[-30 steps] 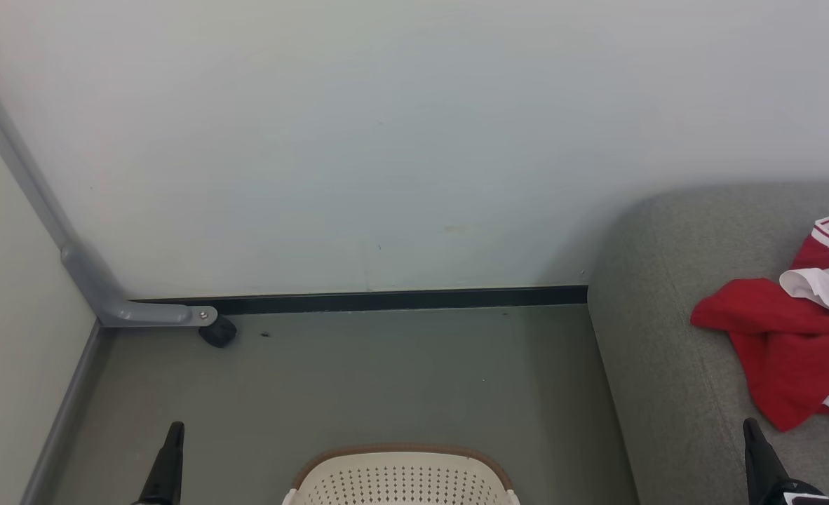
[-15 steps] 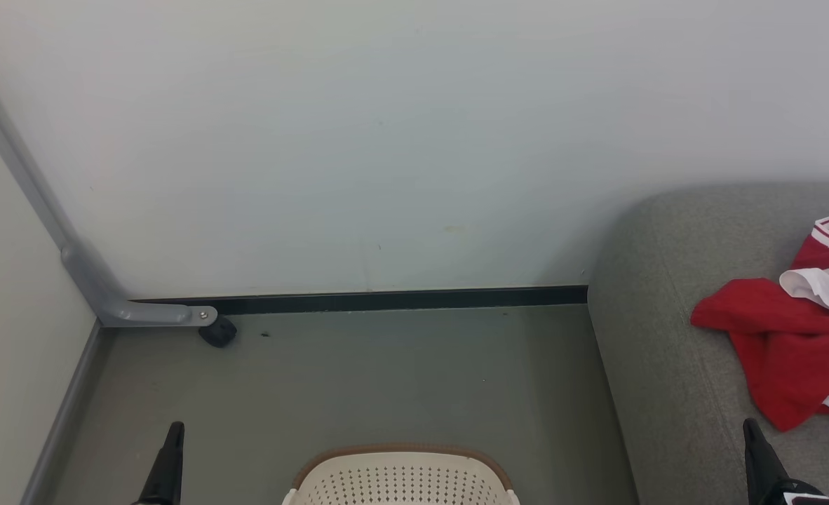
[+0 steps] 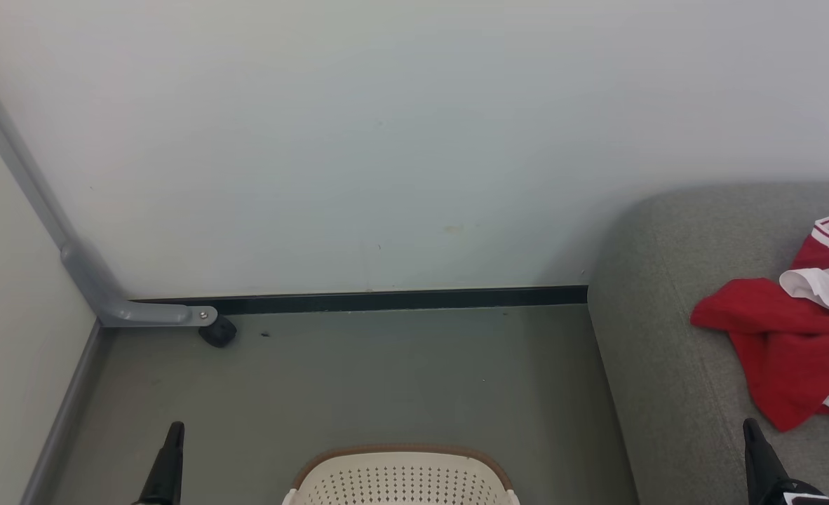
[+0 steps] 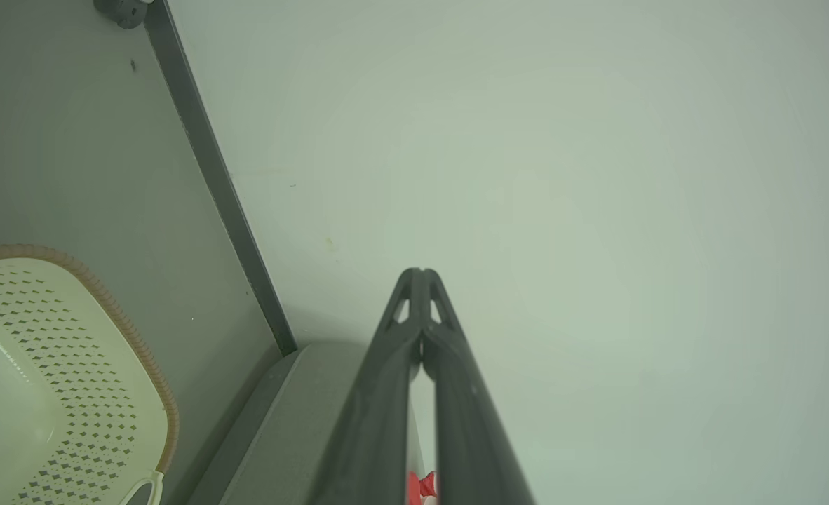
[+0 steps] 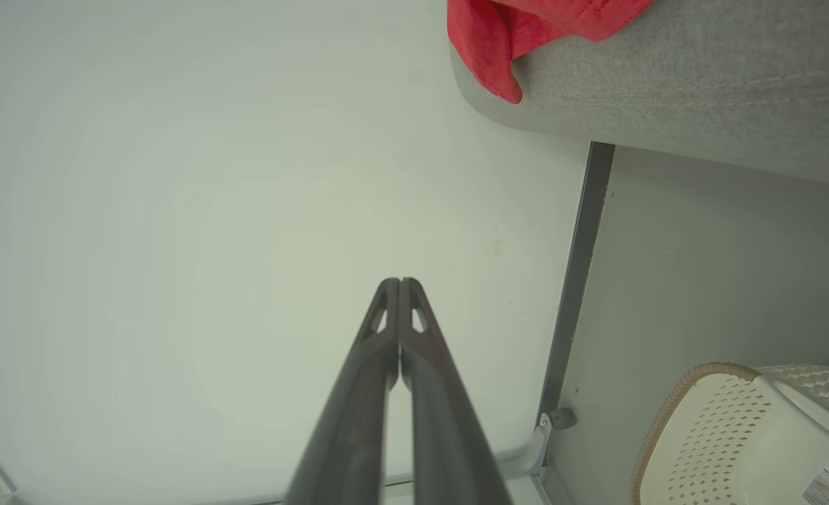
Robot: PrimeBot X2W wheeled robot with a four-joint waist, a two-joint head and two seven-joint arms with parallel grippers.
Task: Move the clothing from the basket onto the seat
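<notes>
Red clothing (image 3: 793,344) with white striped trim lies crumpled on the grey seat (image 3: 660,365) at the right; a red fold (image 5: 499,42) hangs over the seat's rounded edge (image 5: 667,91). The cream basket (image 3: 400,480) with a brown rim stands on the floor at bottom centre, and its inside (image 4: 8,393) holds no clothing where it shows. My left gripper (image 3: 172,429) is at the lower left and, in its wrist view, shut with fingertips touching (image 4: 420,275). My right gripper (image 3: 751,426) is over the seat's front part, below the clothing, also shut (image 5: 399,284) on nothing.
A pale wall (image 3: 414,140) with a dark skirting strip (image 3: 386,300) closes the floor behind the basket. A grey metal leg with a black caster (image 3: 217,331) stands in the left corner. Grey-green floor (image 3: 358,379) lies between the basket and the wall.
</notes>
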